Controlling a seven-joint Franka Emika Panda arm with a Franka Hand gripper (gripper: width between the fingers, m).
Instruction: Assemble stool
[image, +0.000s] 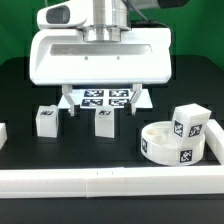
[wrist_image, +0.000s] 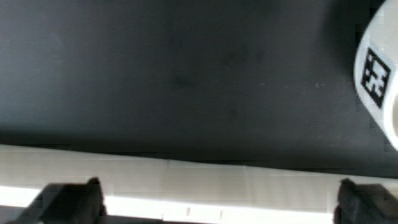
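Stool pieces: one round seat (image: 168, 148) and three blocky legs, all white, lying loose on the black table (image: 20, 100).
White piece (image: 3, 133): far to the exterior view's left of the marker board (image: 108, 97), cut off by the frame edge.
Left leg (image: 47, 120): toward the exterior view's left of the marker board and nearer the camera. It stands apart from the board and shows a square tag on its top.
Middle leg (image: 104, 121): just in front of the marker board, with a small tag on its top.
Marker board tags: several black-and-white squares in two rows, patterns only and too small to read.
Gripper (wrist_image: 217, 203): above the near rail under the arm's wide white housing. The wrist view shows its two dark fingertips spread wide with nothing between them.
Seat: to the exterior view's right of the marker board and nearer the camera, with two tags on its side wall.
Third leg (image: 188, 122): at the seat's far rim, tilted, with two tagged faces showing. I cannot tell whether it rests in the seat or behind it.
Rail (image: 110, 183): runs along the near edge, farther from the marker board than any stool piece, and the seat sits just beside it.
Open room: bare table lies between the left and middle legs, and between the middle leg and the seat. In the wrist view, black table stretches from the rail to the seat's tagged edge (wrist_image: 377, 70).
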